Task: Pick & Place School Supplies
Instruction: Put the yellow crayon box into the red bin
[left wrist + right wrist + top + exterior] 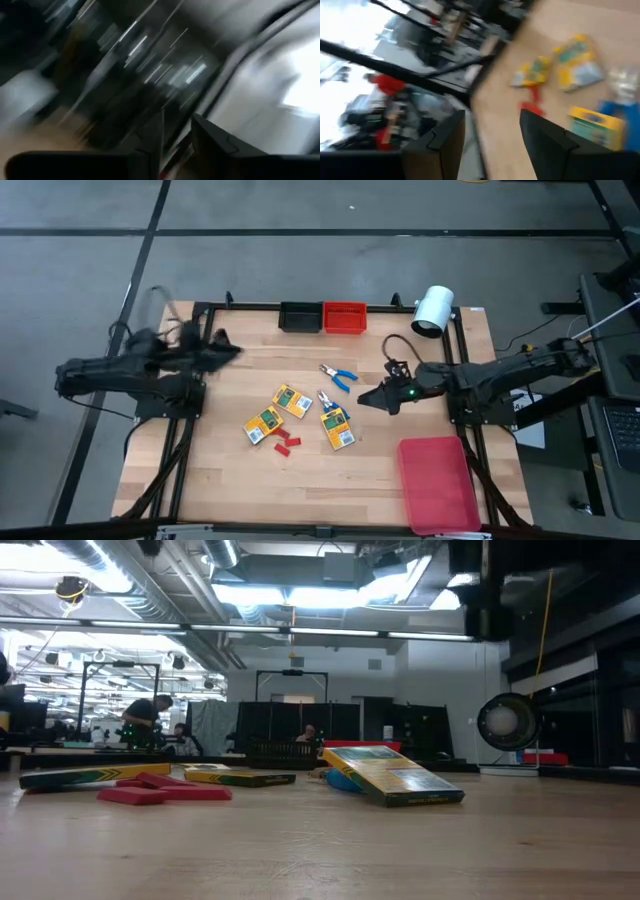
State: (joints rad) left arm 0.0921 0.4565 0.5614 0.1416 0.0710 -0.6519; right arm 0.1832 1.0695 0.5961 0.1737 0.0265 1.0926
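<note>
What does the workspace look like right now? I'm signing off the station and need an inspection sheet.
Surface: wooden table, bare at the near left.
Job's things: three yellow-and-green boxes mid-table; one blue-handled tool behind them, another beside the right box; red pieces in front.
Clutter: black bin and red bin at the far edge; flat red tray near right; white lamp-like cylinder far right.
Grippers: left gripper at the far left, empty; right gripper open, right of the boxes, empty.
Cables: black loop near the right arm.
Surroundings: people at distant benches.
</note>
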